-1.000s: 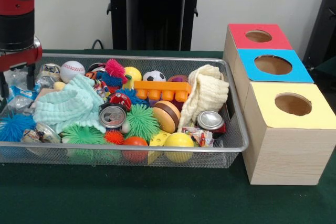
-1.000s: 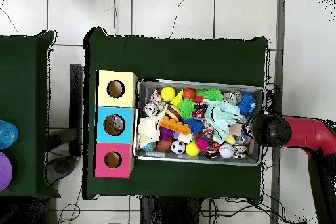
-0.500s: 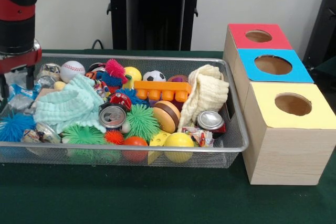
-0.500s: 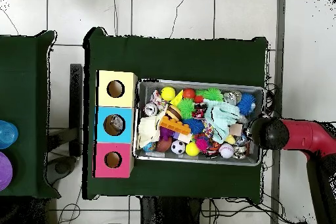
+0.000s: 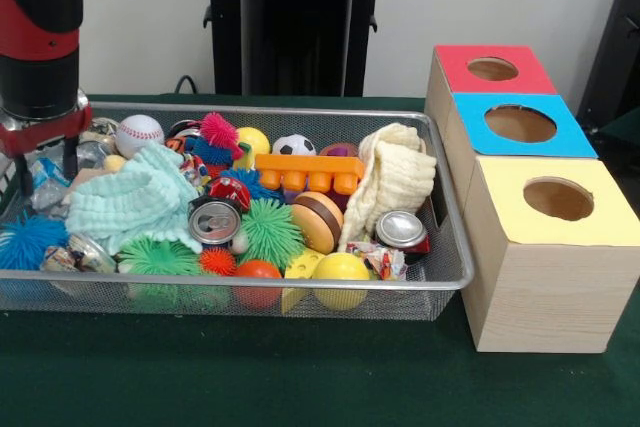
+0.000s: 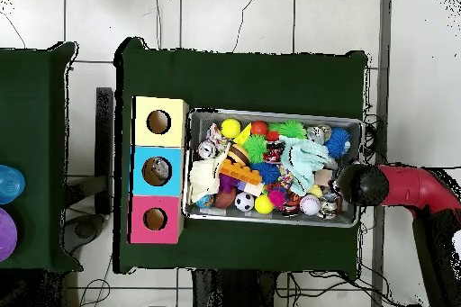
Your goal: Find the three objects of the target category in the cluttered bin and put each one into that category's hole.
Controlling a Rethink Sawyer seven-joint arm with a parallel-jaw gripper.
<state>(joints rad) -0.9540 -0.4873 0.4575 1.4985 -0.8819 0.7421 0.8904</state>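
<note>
A wire mesh bin (image 5: 250, 285) holds a heap of toys: a baseball (image 5: 137, 134), a small soccer ball (image 5: 293, 145), two drink cans (image 5: 214, 220) (image 5: 401, 230), spiky balls in green (image 5: 270, 232) and blue (image 5: 25, 240), a mint cloth (image 5: 130, 202) and a cream cloth (image 5: 395, 177). My gripper (image 5: 40, 172) hangs low over the bin's left end, open, its fingers astride crinkly clear wrappers. From overhead the arm's head (image 6: 356, 184) covers the bin's right end beside the baseball (image 6: 310, 205). Three wooden boxes carry holes: red (image 5: 492, 69), blue (image 5: 520, 124), yellow (image 5: 558, 199).
An orange toy brick (image 5: 308, 172), a yellow ball (image 5: 341, 269) and a toy burger (image 5: 318, 220) lie mid-bin. The boxes stand in a row against the bin's right side. Green cloth (image 5: 300, 377) covers the table. A black stand (image 5: 290, 17) rises behind the bin.
The arm has shifted a little to the right in the front view; from overhead it has slid further in over the bin's end. The toys have not moved.
</note>
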